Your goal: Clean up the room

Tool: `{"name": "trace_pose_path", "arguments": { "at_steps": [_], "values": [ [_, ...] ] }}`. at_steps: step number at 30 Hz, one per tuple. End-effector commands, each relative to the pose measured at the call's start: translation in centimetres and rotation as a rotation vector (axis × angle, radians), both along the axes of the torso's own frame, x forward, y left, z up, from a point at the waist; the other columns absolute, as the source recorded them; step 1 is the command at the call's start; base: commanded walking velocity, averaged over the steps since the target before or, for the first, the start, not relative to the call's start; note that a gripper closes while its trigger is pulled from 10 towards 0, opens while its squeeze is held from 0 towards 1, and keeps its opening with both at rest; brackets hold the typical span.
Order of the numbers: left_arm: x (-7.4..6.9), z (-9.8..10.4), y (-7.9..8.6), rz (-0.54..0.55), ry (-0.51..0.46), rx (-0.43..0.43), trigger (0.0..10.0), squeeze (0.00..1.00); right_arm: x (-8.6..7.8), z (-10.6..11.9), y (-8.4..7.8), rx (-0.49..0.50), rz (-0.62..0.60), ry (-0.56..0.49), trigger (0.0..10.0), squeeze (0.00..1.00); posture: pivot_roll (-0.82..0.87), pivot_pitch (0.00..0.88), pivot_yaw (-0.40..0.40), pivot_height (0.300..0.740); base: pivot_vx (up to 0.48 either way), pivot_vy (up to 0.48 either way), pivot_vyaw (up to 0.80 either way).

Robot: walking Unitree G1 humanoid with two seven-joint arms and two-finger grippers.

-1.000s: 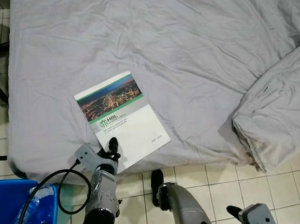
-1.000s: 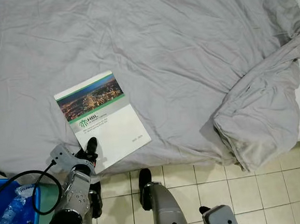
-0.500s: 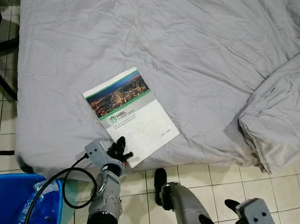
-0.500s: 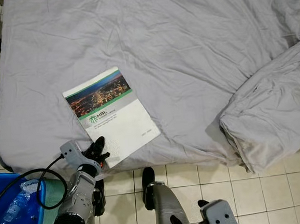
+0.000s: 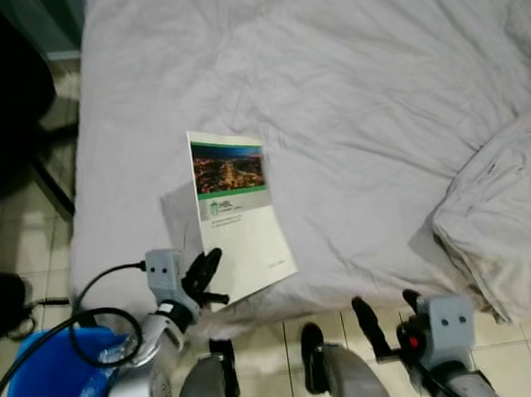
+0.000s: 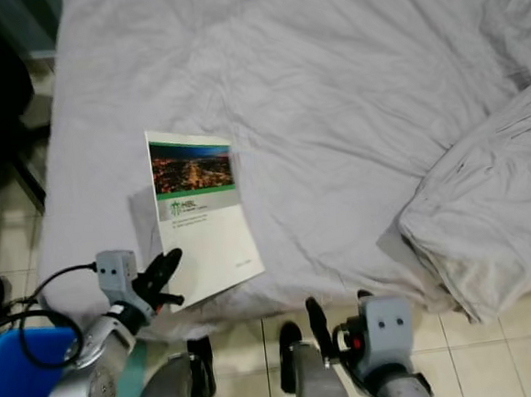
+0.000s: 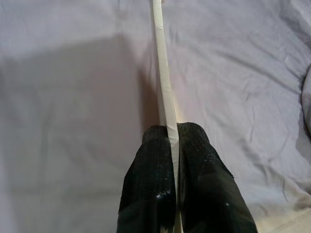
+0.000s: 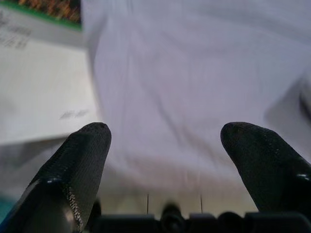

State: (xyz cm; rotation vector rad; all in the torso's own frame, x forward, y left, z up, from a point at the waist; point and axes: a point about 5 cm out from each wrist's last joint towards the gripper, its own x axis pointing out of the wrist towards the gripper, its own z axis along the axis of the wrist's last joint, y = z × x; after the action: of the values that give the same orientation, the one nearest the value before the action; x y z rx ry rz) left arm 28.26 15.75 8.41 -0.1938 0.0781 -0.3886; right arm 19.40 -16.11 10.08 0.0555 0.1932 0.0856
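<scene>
Pinching booklet (image 5: 236,215) edge, left hand (image 5: 205,277), at bed (image 5: 350,109) edge

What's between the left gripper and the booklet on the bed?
Nothing. The left gripper is already shut on the booklet, pinching its near edge, which sits lifted off the grey sheet. The right gripper is open, short of the bed.

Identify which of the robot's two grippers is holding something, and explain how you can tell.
The left gripper: its fingers are pinched shut on the booklet edge, while the right gripper is open short of the bed.
</scene>
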Motion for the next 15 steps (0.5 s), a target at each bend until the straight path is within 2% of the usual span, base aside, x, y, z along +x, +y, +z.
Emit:
{"name": "trace_pose_path", "arguments": {
  "at_steps": [1,3,4,6,7,11,13,15],
  "values": [
    [-0.4,0.9,0.1,-0.013,-0.033,0.045,0.0,0.00,0.1,-0.5,-0.8,-0.008,-0.051,0.011,10.0,0.00,0.00,0.113,-0.022,0.740,0.000,0.000,0.00],
    [-0.5,1.6,0.7,0.010,-0.068,0.102,0.0,0.00,1.4,-0.1,-1.6,-0.028,-0.098,-0.040,10.0,0.00,0.02,0.047,-0.017,0.740,0.000,0.000,0.00],
    [-0.8,2.4,1.4,0.055,-0.115,0.167,0.0,0.00,2.5,0.6,-3.0,-0.086,-0.170,-0.112,10.0,0.00,0.03,0.000,-0.017,0.740,0.000,0.000,0.00],
    [-0.9,2.7,1.6,0.071,-0.131,0.185,0.1,0.00,2.8,0.7,-3.4,-0.106,-0.193,-0.132,10.0,0.00,0.03,0.000,-0.017,0.740,0.000,0.000,0.00],
    [-1.0,3.1,1.9,0.101,-0.144,0.221,10.0,0.00,3.1,0.7,-4.3,-0.128,-0.245,-0.142,10.0,0.00,0.05,0.000,-0.026,0.740,0.000,0.000,0.00],
    [-1.0,3.7,2.0,0.142,-0.166,0.270,10.0,0.00,3.6,0.3,-5.2,-0.151,-0.289,-0.141,10.0,0.00,0.06,0.000,-0.035,0.740,0.000,0.000,0.00],
    [-1.0,4.6,1.7,0.185,-0.217,0.316,10.0,0.00,4.2,0.0,-5.5,-0.165,-0.285,-0.149,10.0,0.00,0.07,0.000,-0.044,0.740,0.000,0.000,0.00],
    [-1.1,5.0,1.5,0.207,-0.235,0.311,10.0,0.00,4.5,-0.1,-5.5,-0.169,-0.274,-0.155,10.0,0.00,0.06,0.000,-0.046,0.740,0.000,0.000,0.00]
  ]
}}
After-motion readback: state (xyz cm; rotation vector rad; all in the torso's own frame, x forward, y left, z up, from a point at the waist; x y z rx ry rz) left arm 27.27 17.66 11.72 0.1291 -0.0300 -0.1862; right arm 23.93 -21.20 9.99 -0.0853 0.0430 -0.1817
